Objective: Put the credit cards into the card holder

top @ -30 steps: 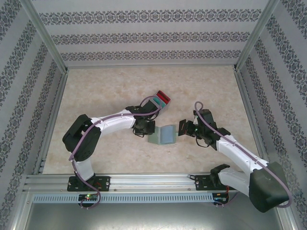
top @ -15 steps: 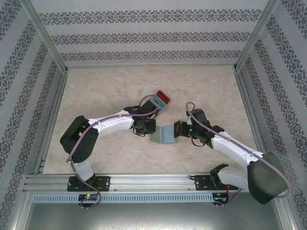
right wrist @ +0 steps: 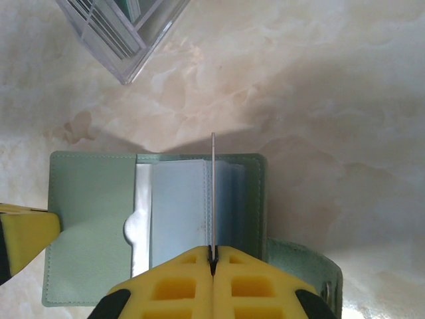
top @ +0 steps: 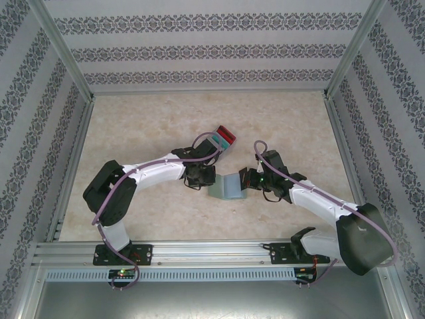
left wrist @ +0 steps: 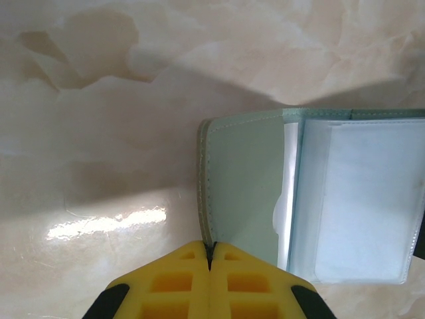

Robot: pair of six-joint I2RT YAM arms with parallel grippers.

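1. Marble-look table [top: 133,126] inside patterned walls. Compared with a second ago, the right gripper [top: 247,181] has slid in from 3 o'clock. It had a gap to the card holder [top: 228,187] before and now it's right up against it.
2. The left gripper [top: 202,176] has barely budged and is still at the holder's 9 o'clock side. The holder itself hasn't really moved either: about mid-table, a touch toward 6 o'clock.
3. The clear slotted tray [top: 222,138] with the credit cards [top: 226,135] stands near the holder, around its 12 o'clock. Red and teal edges show on top.
4. Left wrist view: the left gripper's [left wrist: 210,249] yellow fingers are pinched tight on the outer edge of the card holder's [left wrist: 246,193] green flap.
5. Right wrist view: the right gripper [right wrist: 212,251] is closed on a thin sheet [right wrist: 212,193] seen edge-on. Honestly can't tell if it's a card or one of the holder's own leaves.
6. The card holder [right wrist: 93,212] lies open: pale grey-green covers, stitched edge, light blue sleeves in the middle, and a snap strap poking out at 4 o'clock.
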